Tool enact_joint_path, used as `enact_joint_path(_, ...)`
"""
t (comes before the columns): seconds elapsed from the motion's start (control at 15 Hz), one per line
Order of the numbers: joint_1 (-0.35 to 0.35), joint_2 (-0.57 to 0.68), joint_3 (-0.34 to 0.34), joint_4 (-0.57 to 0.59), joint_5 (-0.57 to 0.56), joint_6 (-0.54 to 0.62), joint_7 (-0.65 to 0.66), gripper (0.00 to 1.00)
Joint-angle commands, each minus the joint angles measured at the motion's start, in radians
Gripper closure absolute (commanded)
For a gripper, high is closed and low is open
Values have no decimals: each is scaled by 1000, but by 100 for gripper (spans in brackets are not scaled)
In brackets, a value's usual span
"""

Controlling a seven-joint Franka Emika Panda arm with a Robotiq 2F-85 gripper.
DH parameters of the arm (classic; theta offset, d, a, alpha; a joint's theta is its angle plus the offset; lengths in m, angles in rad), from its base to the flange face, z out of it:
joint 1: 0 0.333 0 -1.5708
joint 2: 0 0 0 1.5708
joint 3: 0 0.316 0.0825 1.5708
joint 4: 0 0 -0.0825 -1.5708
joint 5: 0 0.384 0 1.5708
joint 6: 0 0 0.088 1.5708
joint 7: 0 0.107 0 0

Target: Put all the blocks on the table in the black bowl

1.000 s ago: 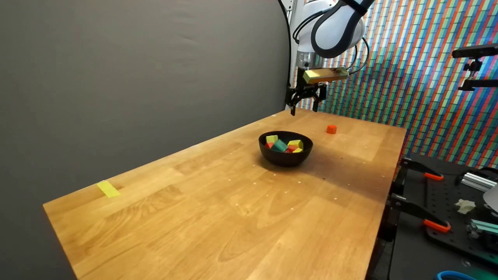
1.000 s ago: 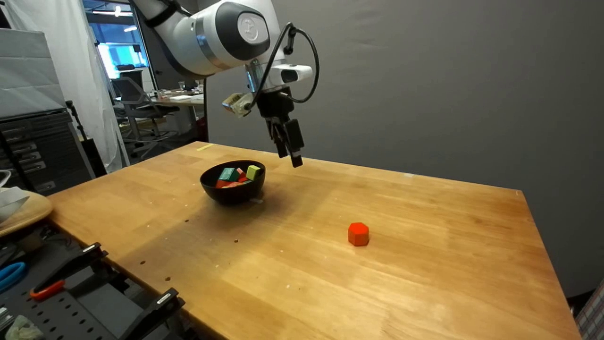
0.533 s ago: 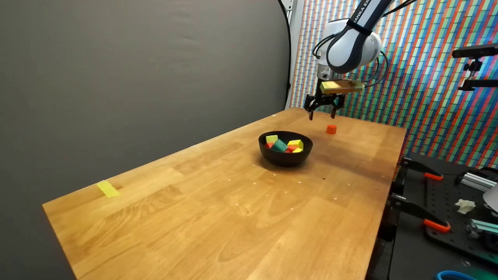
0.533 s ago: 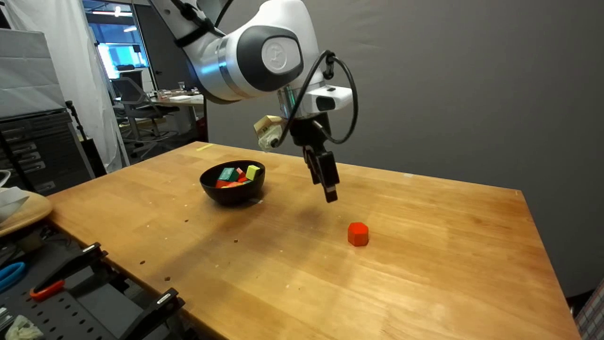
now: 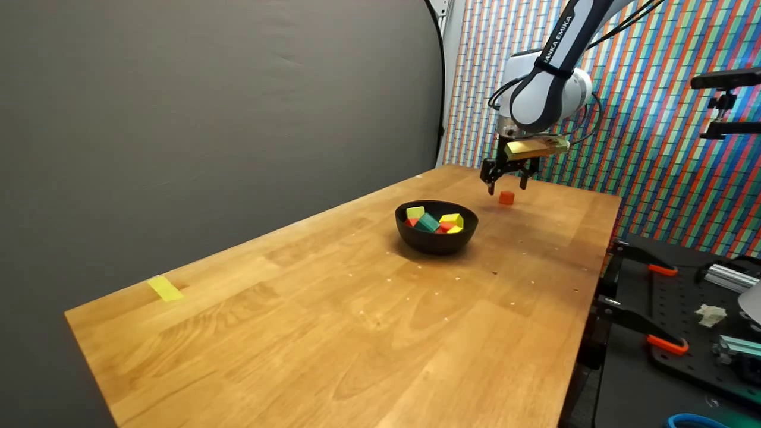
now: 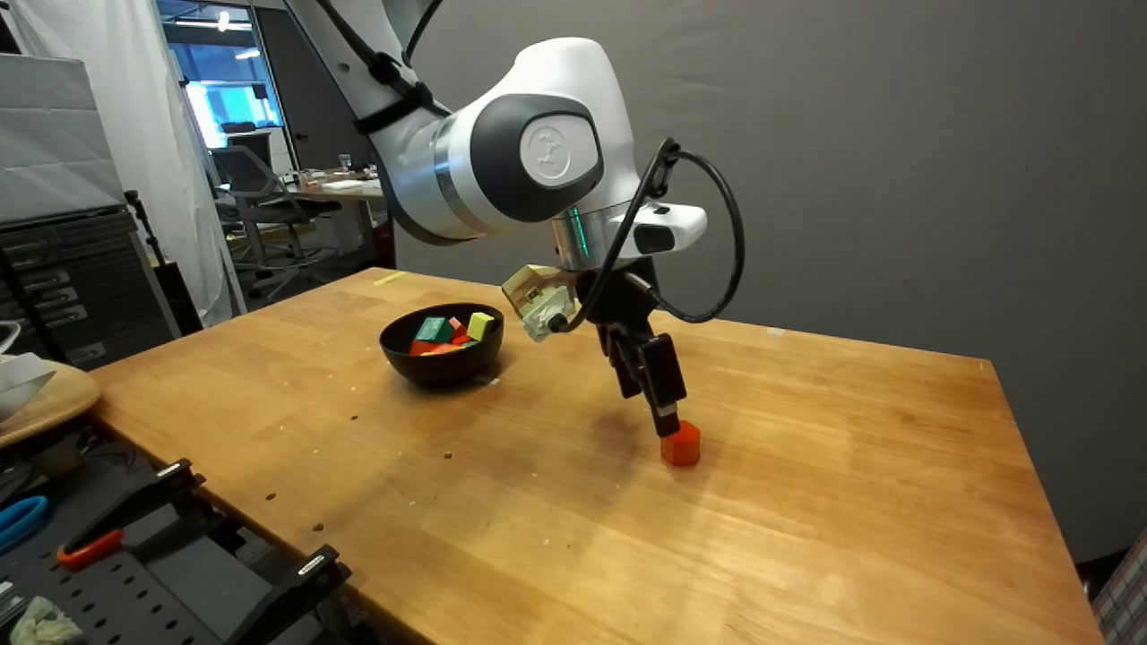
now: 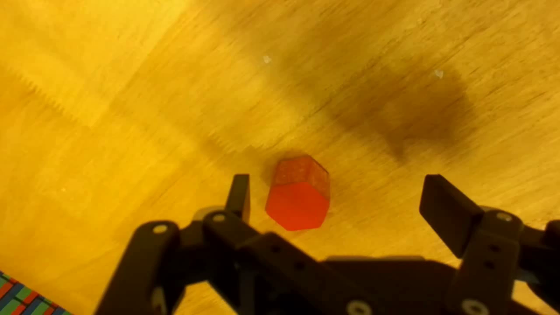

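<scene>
Fingers (image 7: 449, 215) hang spread wide, unclenched, near a red hexagonal block (image 7: 298, 203) on the bench (image 6: 851, 537), well apart from the black bowl (image 6: 439, 373), which holds green, yellow and red blocks (image 6: 435, 331).

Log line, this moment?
black gripper: open, empty | red hexagonal block: on brown wooden table, near gripper | round black bowl: holds red, green, yellow blocks

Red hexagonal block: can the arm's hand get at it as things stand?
Likely yes: the hand is open; in the wrist view the red hexagonal block shows between its fingers, unobstructed.
</scene>
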Motion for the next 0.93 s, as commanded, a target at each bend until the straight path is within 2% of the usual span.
enact_joint_path(0.0, -49, -27, 52, -24, 63, 22, -131, 0)
enact_joint_path(0.27, -304, -53, 323, -31, 198, -5, -430, 0)
enact_joint_path(0.33, -313, -42, 337, -19, 258, -38, -500, 0)
enact_joint_path(0.4, -278, -34, 306, -13, 286, -61, -432, 0)
enact_joint_path(0.47, -242, -18, 271, -15, 258, -21, -426, 0)
enact_joint_path(0.67, -247, -18, 274, -14, 285, -43, -431, 0)
enact_joint_path(0.73, -192, 9, 208, -8, 236, 33, -364, 0)
enact_joint_path(0.87, -138, 22, 123, -9, 195, 93, -325, 0)
